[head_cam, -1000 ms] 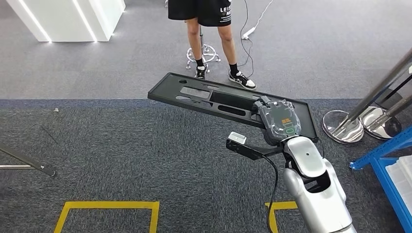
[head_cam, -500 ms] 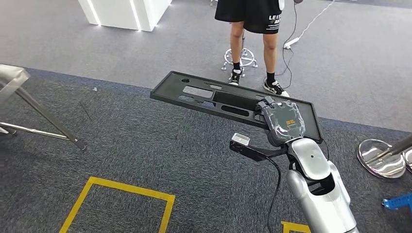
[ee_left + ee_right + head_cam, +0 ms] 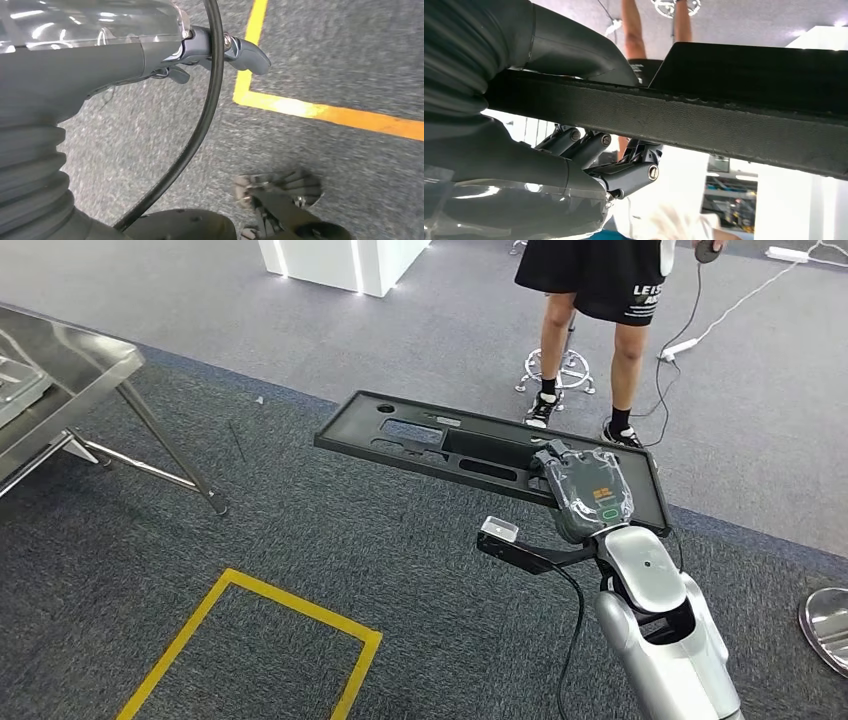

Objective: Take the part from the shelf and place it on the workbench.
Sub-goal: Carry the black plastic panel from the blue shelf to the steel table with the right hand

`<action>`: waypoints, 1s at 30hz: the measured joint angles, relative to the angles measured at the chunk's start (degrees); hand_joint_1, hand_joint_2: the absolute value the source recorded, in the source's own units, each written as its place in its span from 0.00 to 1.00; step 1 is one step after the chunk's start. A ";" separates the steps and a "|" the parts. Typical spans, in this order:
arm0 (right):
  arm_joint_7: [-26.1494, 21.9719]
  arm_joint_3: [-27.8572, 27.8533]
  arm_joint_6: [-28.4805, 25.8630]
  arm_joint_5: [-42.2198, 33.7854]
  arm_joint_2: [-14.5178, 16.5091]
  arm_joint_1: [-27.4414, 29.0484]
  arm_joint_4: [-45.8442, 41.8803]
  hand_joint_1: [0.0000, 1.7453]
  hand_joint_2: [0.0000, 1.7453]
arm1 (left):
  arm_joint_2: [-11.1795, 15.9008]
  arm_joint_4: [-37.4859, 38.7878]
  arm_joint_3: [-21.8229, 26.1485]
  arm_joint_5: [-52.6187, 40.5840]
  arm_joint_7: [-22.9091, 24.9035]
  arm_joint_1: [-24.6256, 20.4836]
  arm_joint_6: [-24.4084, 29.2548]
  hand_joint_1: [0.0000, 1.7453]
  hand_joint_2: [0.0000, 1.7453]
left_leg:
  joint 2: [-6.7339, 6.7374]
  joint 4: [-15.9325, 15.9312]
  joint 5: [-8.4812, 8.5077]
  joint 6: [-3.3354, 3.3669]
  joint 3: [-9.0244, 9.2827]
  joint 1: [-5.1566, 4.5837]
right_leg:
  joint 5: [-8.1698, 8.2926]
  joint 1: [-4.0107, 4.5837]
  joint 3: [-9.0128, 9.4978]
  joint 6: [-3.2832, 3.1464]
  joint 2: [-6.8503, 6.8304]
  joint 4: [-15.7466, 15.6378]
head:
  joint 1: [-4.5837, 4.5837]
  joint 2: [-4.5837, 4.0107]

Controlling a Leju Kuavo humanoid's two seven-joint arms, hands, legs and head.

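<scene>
Black part (image 3: 470, 445) is clasped by the right hand (image 3: 588, 492) at centre frame.
Left hand (image 3: 150, 55) fingers cannot be told; "LEI" is read on black shorts (image 3: 600, 275), upper right.

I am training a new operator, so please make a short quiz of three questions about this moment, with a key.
1. True or false: the black part already lies on the metal workbench.
2. Which hand holds the black part? A) the left hand B) the right hand C) both hands
3. Fill in: the person stands on the far side of the ____, seen from the head view.

Key:
1. False. The part is in the air over the carpet, apart from the workbench at the picture's left edge.
2. B. The right hand grips the part's near edge; the left hand hangs over the floor with nothing in it.
3. black part.
</scene>
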 joint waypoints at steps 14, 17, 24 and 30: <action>0.32 0.58 -1.91 2.26 0.74 5.14 -0.80 1.00 1.00 | 0.00 0.00 -0.03 -0.97 1.48 0.08 0.37 0.00 1.00 | -6.74 -5.42 1.33 2.85 2.97 -0.21 | -2.27 -0.50 -6.29 1.97 5.27 10.40 | 0.02 0.00; 0.28 0.57 -2.19 2.32 0.78 5.83 -1.53 1.00 1.00 | 0.01 0.00 -0.09 -1.54 2.18 0.14 0.85 0.00 1.00 | -8.88 -4.50 0.88 2.12 2.37 -0.18 | 1.63 -0.98 -2.61 1.94 9.36 1.20 | 0.01 0.00; 0.29 0.57 -2.25 2.63 1.16 6.46 -2.12 1.00 1.00 | 0.21 0.00 -0.15 -1.58 2.62 0.20 1.08 0.00 1.00 | -3.56 3.37 -3.49 0.04 -1.85 0.01 | 1.53 -0.74 -1.13 0.12 5.22 -0.71 | 0.01 0.00; 0.10 0.57 -2.09 3.42 1.63 6.44 -2.22 1.00 1.00 | 0.52 0.00 -0.11 -1.48 2.92 0.15 1.14 0.00 1.00 | -0.37 2.40 -1.09 -0.72 -1.41 0.68 | 0.55 -0.64 -0.15 0.57 0.11 -0.59 | 0.01 0.00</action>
